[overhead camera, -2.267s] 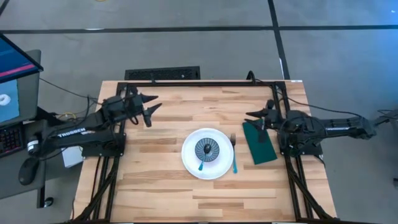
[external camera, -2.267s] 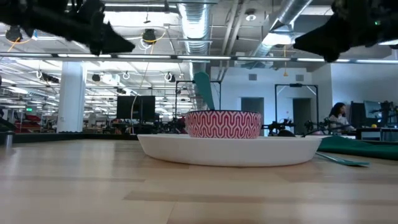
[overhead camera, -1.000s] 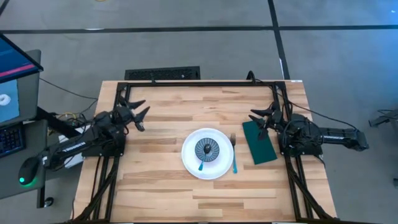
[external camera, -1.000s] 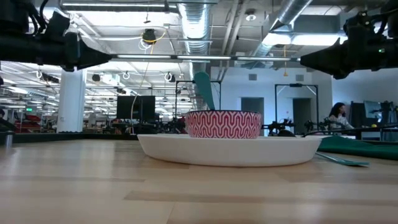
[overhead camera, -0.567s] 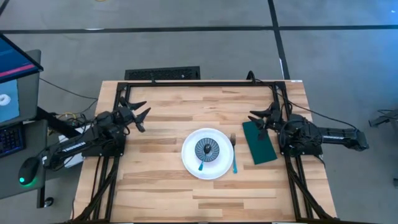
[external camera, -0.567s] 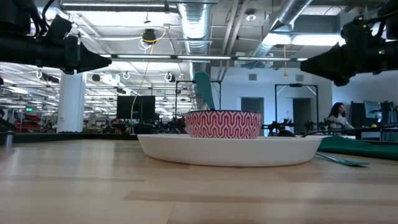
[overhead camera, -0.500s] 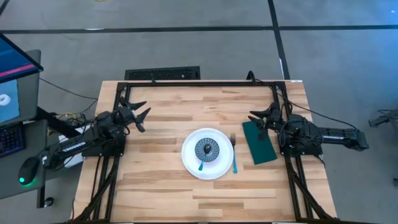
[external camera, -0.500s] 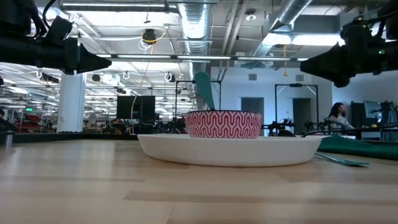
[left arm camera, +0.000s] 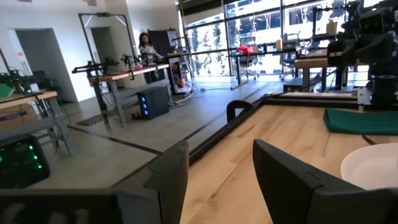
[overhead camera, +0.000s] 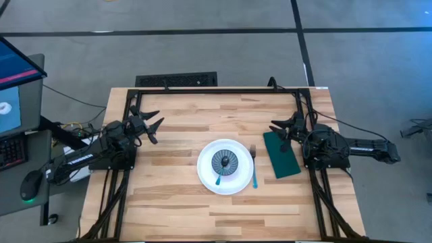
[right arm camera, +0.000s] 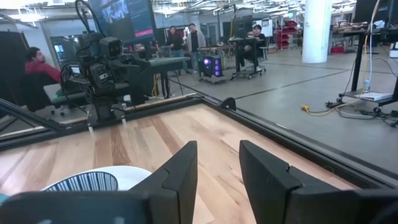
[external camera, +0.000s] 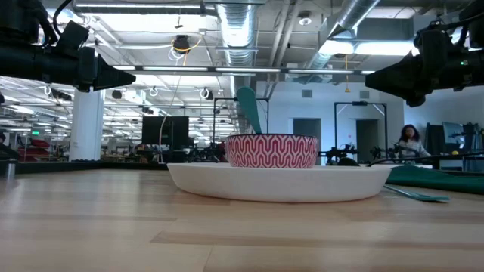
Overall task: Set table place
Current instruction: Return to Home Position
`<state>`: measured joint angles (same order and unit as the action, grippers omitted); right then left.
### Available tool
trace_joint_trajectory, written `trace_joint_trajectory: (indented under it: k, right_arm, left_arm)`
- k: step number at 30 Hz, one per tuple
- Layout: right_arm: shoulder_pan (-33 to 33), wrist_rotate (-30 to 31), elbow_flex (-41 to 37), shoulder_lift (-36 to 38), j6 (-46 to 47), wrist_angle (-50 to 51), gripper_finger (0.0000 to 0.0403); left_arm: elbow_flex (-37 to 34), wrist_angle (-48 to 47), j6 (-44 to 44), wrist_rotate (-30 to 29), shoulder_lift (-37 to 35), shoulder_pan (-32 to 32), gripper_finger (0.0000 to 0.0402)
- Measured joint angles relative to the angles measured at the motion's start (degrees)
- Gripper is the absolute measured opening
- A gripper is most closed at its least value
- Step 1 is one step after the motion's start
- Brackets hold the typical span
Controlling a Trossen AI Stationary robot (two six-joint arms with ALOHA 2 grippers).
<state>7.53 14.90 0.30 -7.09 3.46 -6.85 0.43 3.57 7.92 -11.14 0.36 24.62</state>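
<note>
A white round plate (overhead camera: 225, 167) lies on the wooden tabletop (overhead camera: 182, 196) near its middle. A small patterned bowl (overhead camera: 225, 163) stands on the plate; a turquoise-handled spoon (overhead camera: 219, 176) rests in the bowl, its handle leaning over the rim. A turquoise-handled fork (overhead camera: 254, 169) lies on the table right of the plate. A dark green cloth (overhead camera: 281, 155) lies flat right of the fork. My left gripper (overhead camera: 152, 125) hovers open over the table's left side. My right gripper (overhead camera: 282, 128) hovers open above the cloth's far end.
The table's black metal frame (overhead camera: 216, 89) runs along its edges. A monitor (overhead camera: 17, 74) and a mouse (overhead camera: 30, 183) sit off the table's left side. Bare wood lies along the near edge and the far middle.
</note>
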Motion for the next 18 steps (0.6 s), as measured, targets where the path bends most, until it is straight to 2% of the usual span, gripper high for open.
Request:
trace_joint_trajectory:
  k: [18]
  right_arm:
    - [0.0,0.0,0.0,0.0,0.0,0.0,0.0142]
  left_arm:
    - [0.0,-0.1,-0.3,0.0,0.0,0.0,0.0171]
